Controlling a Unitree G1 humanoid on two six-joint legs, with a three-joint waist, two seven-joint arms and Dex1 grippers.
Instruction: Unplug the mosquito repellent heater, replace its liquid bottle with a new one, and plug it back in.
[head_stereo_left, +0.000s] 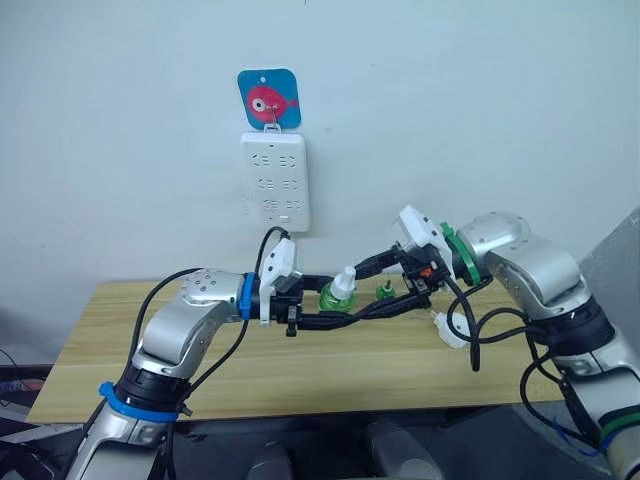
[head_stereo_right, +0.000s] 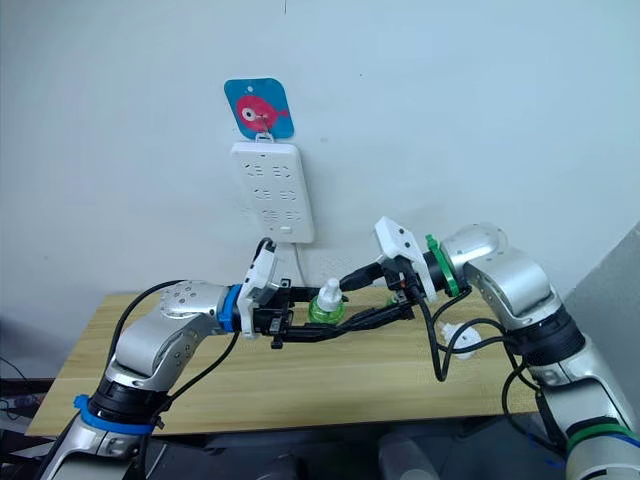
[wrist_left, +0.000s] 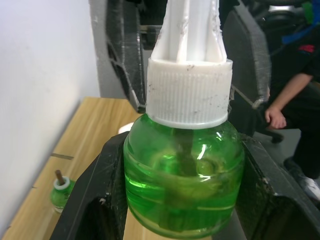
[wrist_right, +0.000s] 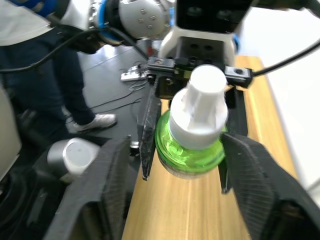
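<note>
Above the counter (head_stereo_left: 150, 360) we grip the new green bottle (head_stereo_left: 338, 293) in our left hand (head_stereo_left: 330, 318); our right hand (head_stereo_left: 385, 290) gapes around its cap, and the heater (head_stereo_left: 447, 330), unplugged, lies beside it awaiting refill.

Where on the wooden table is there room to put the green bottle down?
The left half of the table is bare, from its left edge up to the left arm. The front strip along the near edge is free too. It is crowded at the back right, where a small second bottle and the white heater sit close together.
</note>
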